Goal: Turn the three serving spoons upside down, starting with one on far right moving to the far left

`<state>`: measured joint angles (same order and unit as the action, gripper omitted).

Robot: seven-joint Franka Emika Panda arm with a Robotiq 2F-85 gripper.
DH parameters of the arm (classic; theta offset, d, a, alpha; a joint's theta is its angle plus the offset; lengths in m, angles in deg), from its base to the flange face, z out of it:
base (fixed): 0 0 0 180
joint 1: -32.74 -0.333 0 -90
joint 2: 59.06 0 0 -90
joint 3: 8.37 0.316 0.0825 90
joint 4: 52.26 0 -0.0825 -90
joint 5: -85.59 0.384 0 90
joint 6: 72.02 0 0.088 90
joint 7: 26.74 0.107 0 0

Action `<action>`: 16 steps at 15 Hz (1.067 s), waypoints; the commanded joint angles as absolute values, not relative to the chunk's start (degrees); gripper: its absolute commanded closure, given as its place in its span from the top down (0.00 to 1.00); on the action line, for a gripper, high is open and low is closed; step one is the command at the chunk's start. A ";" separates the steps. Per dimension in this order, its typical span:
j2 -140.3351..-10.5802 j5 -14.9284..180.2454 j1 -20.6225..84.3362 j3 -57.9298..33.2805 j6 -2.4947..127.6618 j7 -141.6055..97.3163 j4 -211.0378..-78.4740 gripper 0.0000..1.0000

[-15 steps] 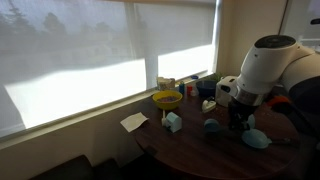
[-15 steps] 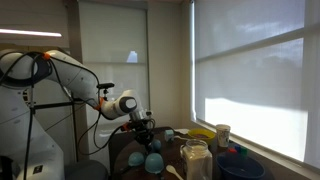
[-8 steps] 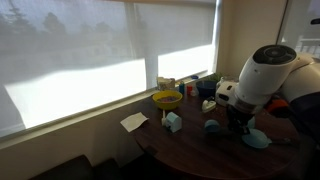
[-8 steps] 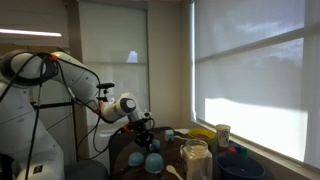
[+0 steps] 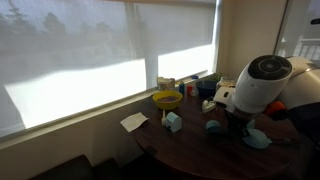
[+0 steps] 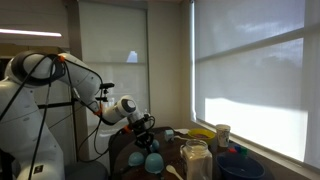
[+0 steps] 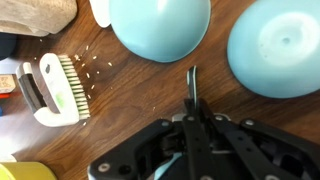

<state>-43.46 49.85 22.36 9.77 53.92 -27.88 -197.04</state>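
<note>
Hanging low over the brown wooden table with the gripper pinched nearly closed, fingertips holding the thin handle of a teal spoon between them. Impossible to tell whether resting on the wood or just above it.

Just ahead of the fingertips, slightly toward the wrist picture's left: a teal serving spoon, only its round bowl in frame, seemingly rounded side up. Ahead and off toward the picture's right: a second teal serving spoon, likewise seemingly dome up, with a small round mark near its middle. Near each other but apart, with a strip of bare wood between them and the fingertips pointing straight at that strip, just short of it. Touching neither bowl. Handles out of frame. The third spoon shows in the exterior views.

Well out to the side of the fingers, toward the picture's left: a white brush lying flat, with pale crumbs scattered on the wood beside it.

In an exterior view, beyond the hand toward the window: a yellow bowl, and nearer the table edge a small light-blue box with a white sheet of paper beside it. Overhead, the bulky white arm, bent down over the spoons.
</note>
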 commanded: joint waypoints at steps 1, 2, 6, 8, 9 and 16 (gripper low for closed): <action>-46.20 49.59 21.00 9.52 52.69 -27.36 -194.97 0.33; -46.21 50.19 20.76 9.26 52.81 -27.97 -194.93 0.40; -44.91 52.06 20.67 7.75 53.23 -29.33 -194.45 0.66; -43.77 53.79 20.64 6.62 54.11 -30.08 -194.09 0.81; -43.04 54.68 20.69 6.13 54.44 -30.24 -193.78 0.89; -35.40 69.27 20.21 1.09 56.36 -35.09 -191.12 1.00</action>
